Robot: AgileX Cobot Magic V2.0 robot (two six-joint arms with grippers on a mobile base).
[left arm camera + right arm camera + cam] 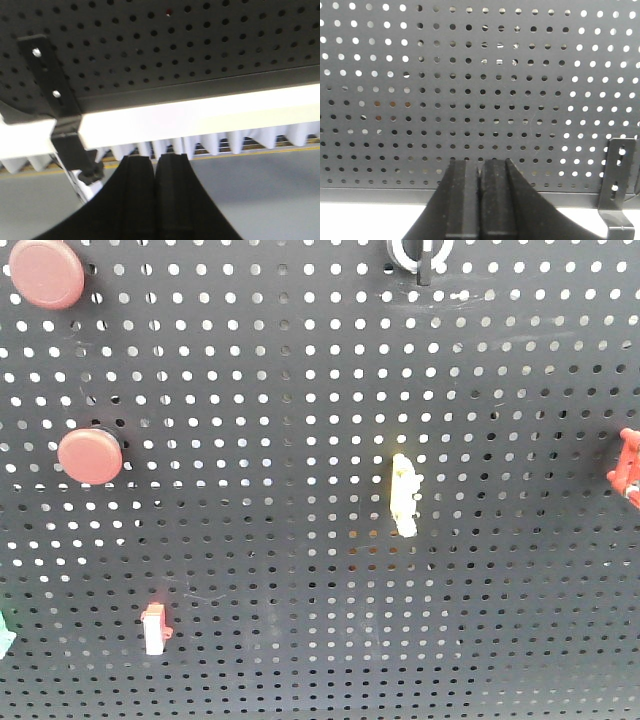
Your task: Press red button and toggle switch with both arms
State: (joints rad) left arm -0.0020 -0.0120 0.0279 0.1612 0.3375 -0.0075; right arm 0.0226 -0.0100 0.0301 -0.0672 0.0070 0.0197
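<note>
Two red buttons (46, 273) (90, 455), one toggle switch (423, 262), one yellow rocker (404, 495) — one red-and-white switch (153, 629)

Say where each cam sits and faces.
Exterior front: faces pegboard head-on; upper red button, lower red button, toggle switch; no robot parts.
Left wrist: behind left gripper, facing pegboard's bottom edge and white rail.
Right wrist: behind right gripper, facing the pegboard.
Shared: both wrist views show shut jaws and pegboard.
</note>
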